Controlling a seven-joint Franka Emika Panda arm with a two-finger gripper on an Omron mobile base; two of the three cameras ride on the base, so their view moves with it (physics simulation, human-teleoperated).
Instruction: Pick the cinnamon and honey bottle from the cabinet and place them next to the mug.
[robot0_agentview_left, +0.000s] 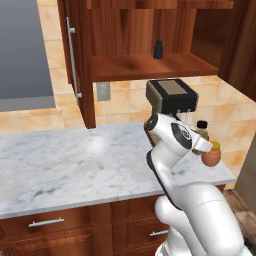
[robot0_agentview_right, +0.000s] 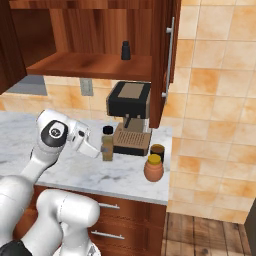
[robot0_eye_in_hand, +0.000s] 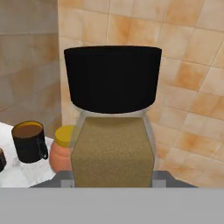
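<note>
So we're carrying the cinnamon (robot0_agentview_right: 107, 144) clamped tight in our gripper (robot0_agentview_right: 102, 150), low over the counter (robot0_agentview_left: 60, 165) beside the coffee machine (robot0_agentview_right: 129, 115). Honey bottle (robot0_agentview_right: 154, 169) and mug (robot0_eye_in_hand: 29, 141) are sitting close, so we're risking knocking them or tipping the tall bottle.

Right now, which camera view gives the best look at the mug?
The hand view: the mug shows whole, with its handle and brownish inside, beside the honey bottle. In the right base view the mug is partly hidden behind the honey bottle. In the left base view I cannot pick it out.
</note>
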